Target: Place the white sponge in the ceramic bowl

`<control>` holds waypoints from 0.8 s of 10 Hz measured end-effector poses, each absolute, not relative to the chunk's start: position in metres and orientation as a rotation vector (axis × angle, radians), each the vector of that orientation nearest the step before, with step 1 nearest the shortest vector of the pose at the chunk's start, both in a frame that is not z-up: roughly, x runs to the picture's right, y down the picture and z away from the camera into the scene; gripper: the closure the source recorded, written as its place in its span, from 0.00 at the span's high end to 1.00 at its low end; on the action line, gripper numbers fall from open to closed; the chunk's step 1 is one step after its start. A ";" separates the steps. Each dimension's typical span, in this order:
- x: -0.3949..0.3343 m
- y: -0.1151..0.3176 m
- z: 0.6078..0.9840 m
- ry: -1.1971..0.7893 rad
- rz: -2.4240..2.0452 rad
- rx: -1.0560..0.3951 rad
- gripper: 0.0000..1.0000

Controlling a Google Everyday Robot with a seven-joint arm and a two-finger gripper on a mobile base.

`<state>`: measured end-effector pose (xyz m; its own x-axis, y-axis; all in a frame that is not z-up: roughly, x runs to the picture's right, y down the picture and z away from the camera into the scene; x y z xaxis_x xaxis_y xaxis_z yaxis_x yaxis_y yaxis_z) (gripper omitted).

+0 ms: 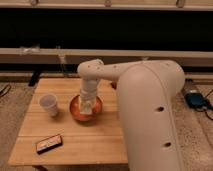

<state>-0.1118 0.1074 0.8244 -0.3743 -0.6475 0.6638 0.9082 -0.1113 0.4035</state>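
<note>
Tool [87, 106] over one ceramic bowl [75, 113], grip unclear, possibly one white sponge [88, 104], one cup [49, 104].

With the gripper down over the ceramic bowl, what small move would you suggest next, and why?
Probably release and lift straight up: the gripper hangs inside the ceramic bowl, and a pale piece there, likely the white sponge, already sits within its rim.

Arm bent fwd, claw [88, 106] pointing down.
</note>
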 end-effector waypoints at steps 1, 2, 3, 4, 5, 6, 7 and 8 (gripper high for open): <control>-0.115 0.108 0.823 -0.951 -1.740 -0.384 0.80; -0.117 0.108 0.822 -0.952 -1.745 -0.379 0.80; -0.121 0.107 0.820 -0.949 -1.759 -0.367 0.80; -0.123 0.103 0.815 -0.939 -1.772 -0.351 0.80; -0.122 0.098 0.810 -0.924 -1.780 -0.345 0.80; -0.121 0.092 0.804 -0.912 -1.783 -0.329 0.80; -0.117 0.086 0.800 -0.900 -1.781 -0.315 0.80; -0.111 0.080 0.795 -0.887 -1.782 -0.293 0.80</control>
